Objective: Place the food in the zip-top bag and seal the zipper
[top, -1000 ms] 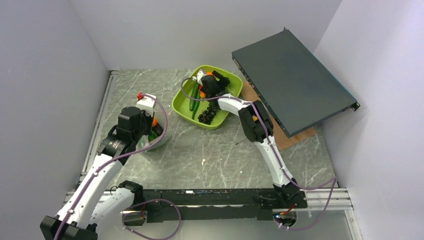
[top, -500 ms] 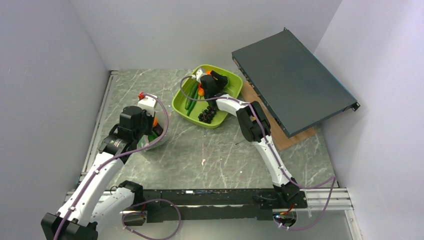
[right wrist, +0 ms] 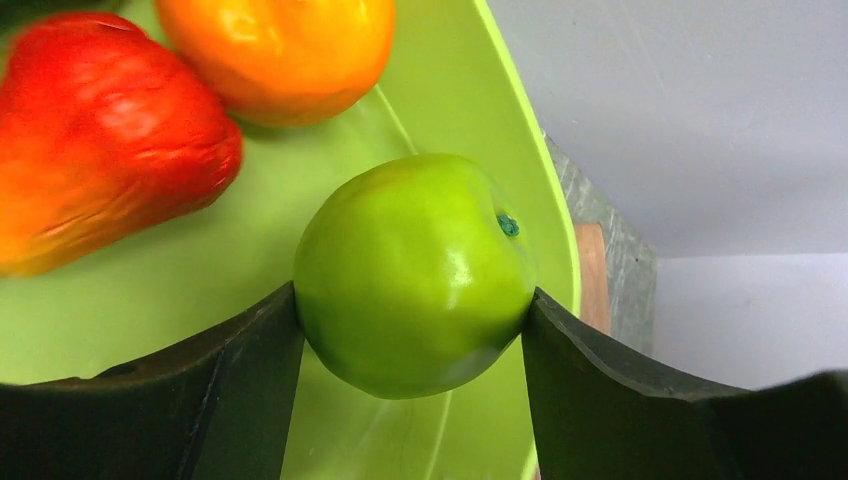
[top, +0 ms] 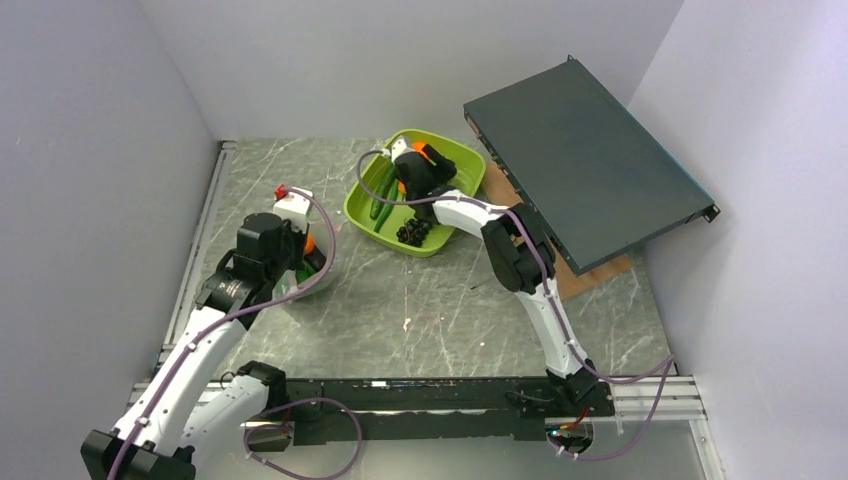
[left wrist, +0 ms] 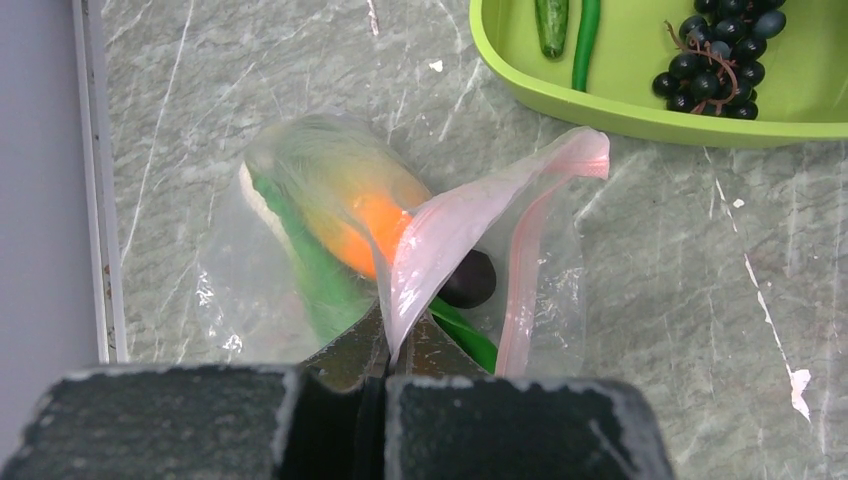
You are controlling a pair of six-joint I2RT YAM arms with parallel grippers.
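The clear zip-top bag [left wrist: 250, 270] lies on the table with an orange [left wrist: 375, 225], a white-green leek [left wrist: 300, 250] and a dark eggplant [left wrist: 468, 280] inside. My left gripper [left wrist: 392, 335] is shut on the bag's mouth flap, lifting it; the pink zipper [left wrist: 525, 260] runs beside it. My right gripper [right wrist: 410, 300] is in the lime-green tray [right wrist: 500, 120], both fingers pressed against the green apple [right wrist: 410, 270]. A red pepper [right wrist: 100, 140] and an orange fruit [right wrist: 280, 50] lie beyond it. In the top view the right gripper [top: 415, 170] is over the tray's far part.
The tray [left wrist: 600, 105] also holds dark grapes [left wrist: 715, 55], a cucumber [left wrist: 550, 20] and a green pod [left wrist: 585, 40]. A dark flat metal case [top: 590, 160] leans over a wooden board [top: 590, 275] at the right. Walls stand close on three sides.
My right gripper has closed on the green apple and risen a little inside the tray. The left arm and the bag have stayed put.
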